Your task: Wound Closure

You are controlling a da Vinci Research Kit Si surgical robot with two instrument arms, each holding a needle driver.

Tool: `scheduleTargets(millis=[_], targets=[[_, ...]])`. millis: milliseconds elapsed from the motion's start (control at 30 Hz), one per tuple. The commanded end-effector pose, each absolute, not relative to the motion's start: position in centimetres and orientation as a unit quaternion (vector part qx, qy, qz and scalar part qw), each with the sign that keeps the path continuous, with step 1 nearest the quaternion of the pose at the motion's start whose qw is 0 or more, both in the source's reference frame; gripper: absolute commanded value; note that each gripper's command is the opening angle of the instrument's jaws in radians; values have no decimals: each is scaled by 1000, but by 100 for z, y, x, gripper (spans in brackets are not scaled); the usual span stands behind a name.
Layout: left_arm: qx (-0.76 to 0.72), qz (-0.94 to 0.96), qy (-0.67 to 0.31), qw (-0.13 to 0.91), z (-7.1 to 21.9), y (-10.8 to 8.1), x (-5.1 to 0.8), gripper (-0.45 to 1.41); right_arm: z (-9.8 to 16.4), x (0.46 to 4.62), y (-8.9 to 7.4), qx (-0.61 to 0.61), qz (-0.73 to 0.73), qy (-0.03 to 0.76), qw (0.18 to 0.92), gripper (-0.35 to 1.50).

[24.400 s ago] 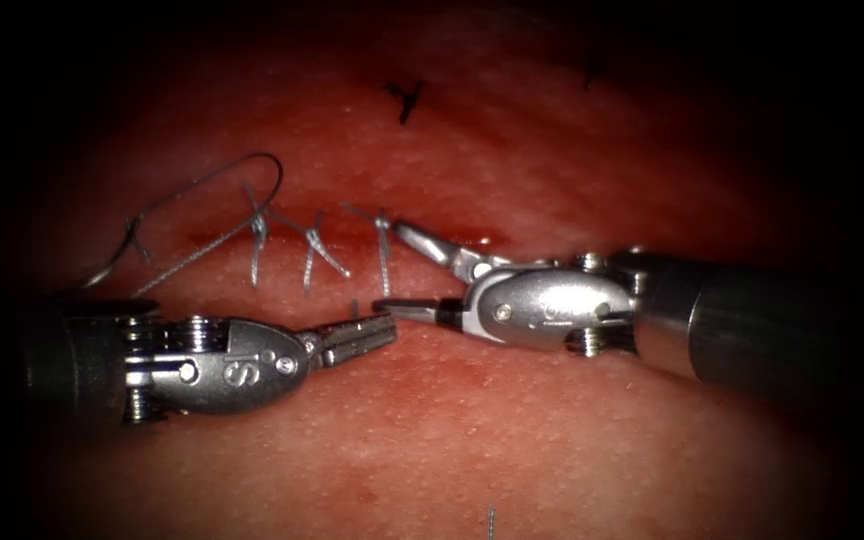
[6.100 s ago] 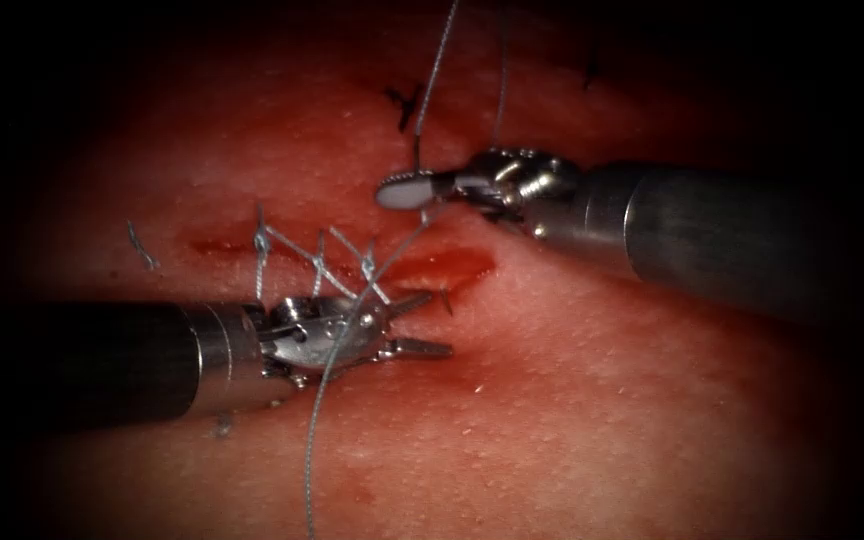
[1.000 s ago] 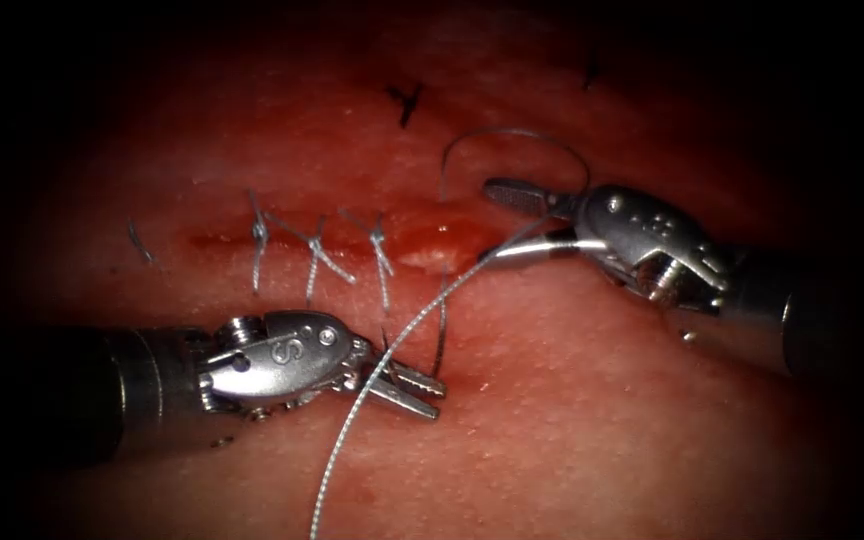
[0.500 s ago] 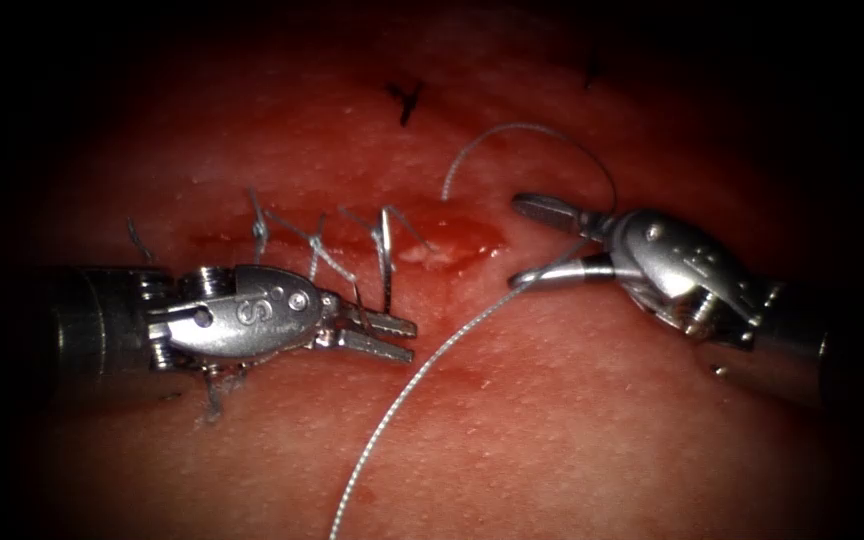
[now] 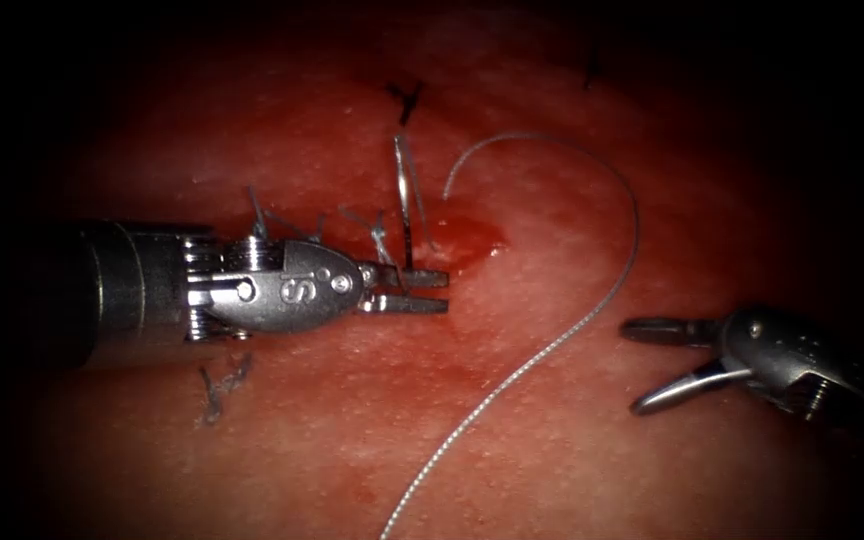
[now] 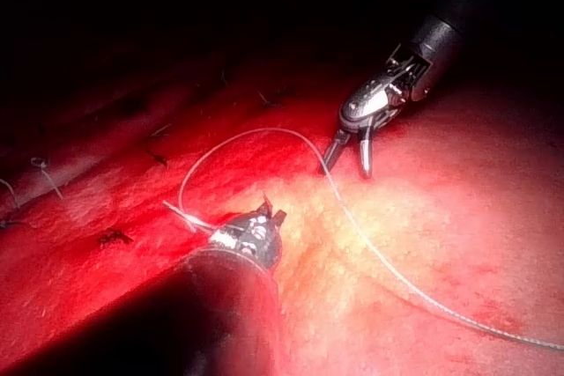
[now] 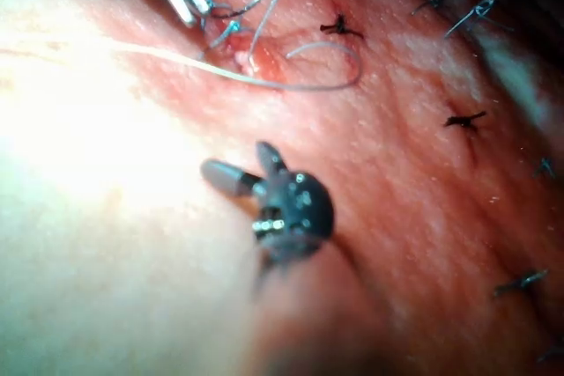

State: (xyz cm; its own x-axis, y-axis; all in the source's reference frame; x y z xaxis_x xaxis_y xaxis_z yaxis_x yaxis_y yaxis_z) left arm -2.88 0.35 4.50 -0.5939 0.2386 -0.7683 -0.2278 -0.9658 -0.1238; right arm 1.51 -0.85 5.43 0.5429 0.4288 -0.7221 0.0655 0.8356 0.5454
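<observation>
Left claw [image 5: 432, 290], steel two-jaw needle driver on long grey shaft, entering from endoscope left: jaws clamped on the curved steel needle [image 5: 407, 200], grip near one end of its curve; rest of needle stands up and away from the claw, over the cut, not in tissue as far as can be seen. Same left claw in left wrist view [image 6: 264, 222], needle end poking out beside it [image 6: 181, 213]. Right claw [image 5: 642, 365], matching steel driver, endoscope lower right, well apart from the cut: jaws spread wide, holding nothing; seen also in right wrist view [image 7: 238, 169] and in left wrist view [image 6: 348, 156]. Thread [image 5: 592, 310], pale braided strand: from near needle it arcs up, round to the right, then runs down-left off the lower edge; lies on tissue, passes near right claw without touching its jaws. Tissue [image 5: 572, 440], pinkish-red pork belly w/ horizontal cut [image 5: 452, 240]; open part of the cut wet w/ red fluid, just right of needle. Approx. three tied stitches [image 5: 262, 215] w/ short grey tails along the cut's left part, partly behind left claw. Loose cut thread end [image 5: 217, 385] on tissue below left shaft. Dark knotted stitches [image 5: 407, 95] farther up.
</observation>
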Motion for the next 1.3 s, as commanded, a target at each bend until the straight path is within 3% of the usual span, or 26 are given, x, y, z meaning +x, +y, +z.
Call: scheduleTargets(millis=[33, 233, 400, 567, 833, 1000, 1067, 1167, 1200, 1233, 1300], targets=[[-436, 891, -3, 129, 449, 40, -294, -45, 541, 152, -74, 245, 97, 445, 856, 131], [-445, 887, 14, 123, 430, 40, -298, -45, 518, 133, -37, 153, 99, 380, 907, 131], [-457, 883, 38, 105, 415, 41, -308, -45, 491, 129, 3, 123, 182, 475, 852, 126], [-459, 882, 80, 68, 410, 49, -320, -45, 455, 148, 35, 142, 312, 519, 783, 131], [-451, 884, 101, 62, 450, 48, -318, -45, 412, 205, 70, 203, 387, 523, 732, 113], [-439, 891, 104, 56, 471, 41, -316, -45, 400, 250, 91, 226, 415, 526, 707, 99], [-437, 892, 105, 56, 473, 39, -315, -45, 401, 267, 92, 237, 418, 518, 708, 78], [-435, 892, 105, 57, 471, 38, -314, -45, 409, 293, 90, 264, 423, 501, 707, 64], [-435, 893, 104, 58, 470, 39, -314, -45, 413, 301, 88, 272, 422, 495, 709, 44], [-434, 893, 104, 59, 468, 39, -314, -45, 419, 310, 83, 283, 421, 486, 712, 36], [-433, 893, 104, 58, 465, 40, -313, -45, 429, 321, 77, 293, 424, 475, 713, 32]])
